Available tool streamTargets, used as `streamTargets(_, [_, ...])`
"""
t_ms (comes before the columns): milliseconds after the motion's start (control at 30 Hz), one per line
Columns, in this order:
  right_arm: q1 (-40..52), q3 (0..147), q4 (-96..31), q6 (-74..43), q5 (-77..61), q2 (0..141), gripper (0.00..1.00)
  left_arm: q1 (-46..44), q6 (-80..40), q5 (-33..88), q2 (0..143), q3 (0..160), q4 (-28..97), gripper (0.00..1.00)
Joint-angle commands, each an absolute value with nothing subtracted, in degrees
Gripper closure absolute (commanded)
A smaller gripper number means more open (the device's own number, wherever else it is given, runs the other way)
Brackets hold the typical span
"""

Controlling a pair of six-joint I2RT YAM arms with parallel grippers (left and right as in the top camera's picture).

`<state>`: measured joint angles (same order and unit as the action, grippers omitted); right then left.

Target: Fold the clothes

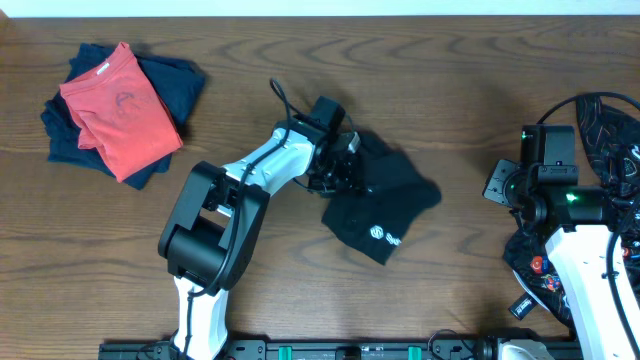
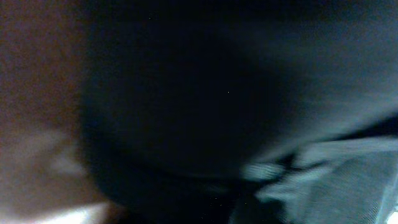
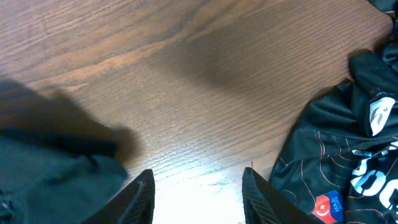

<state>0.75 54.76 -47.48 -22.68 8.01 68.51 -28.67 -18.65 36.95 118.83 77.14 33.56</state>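
Note:
A plain black garment [image 1: 385, 205] with a small white hexagon logo [image 1: 379, 236] lies bunched at the table's middle. My left gripper [image 1: 342, 168] is at its upper left edge, and the cloth is gathered around it. The left wrist view is blurred and filled with dark fabric [image 2: 205, 93]; the fingers are hidden, and the gripper is partly open. My right gripper [image 3: 198, 196] is open and empty well above bare wood, also seen from overhead [image 1: 503, 186]. A dark garment with thin-line print [image 3: 336, 168] lies right of it.
A stack of navy clothes with a red shirt [image 1: 120, 108] on top sits at the far left. A heap of dark printed garments [image 1: 610, 130] lies at the right edge around the right arm. Bare wood [image 1: 470, 120] separates the two arms.

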Motion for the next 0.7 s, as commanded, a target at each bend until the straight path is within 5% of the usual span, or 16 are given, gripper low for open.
streamTargets(0, [0.36, 55.75, -47.48, -21.61, 8.99, 68.95, 0.56, -27.94, -23.88, 36.45, 117.97, 77.71, 33.26, 0.02])
streamTargets(333, [0.36, 55.7, -47.83, -21.61, 8.99, 69.84, 0.55, -21.5, -22.94, 37.04, 117.97, 78.65, 21.67, 0.02])
streamTargets(667, [0.38, 55.7, -47.55, -21.8, 8.8, 72.1, 0.55, -26.72, -15.73, 35.29, 118.28, 77.56, 21.37, 0.02])
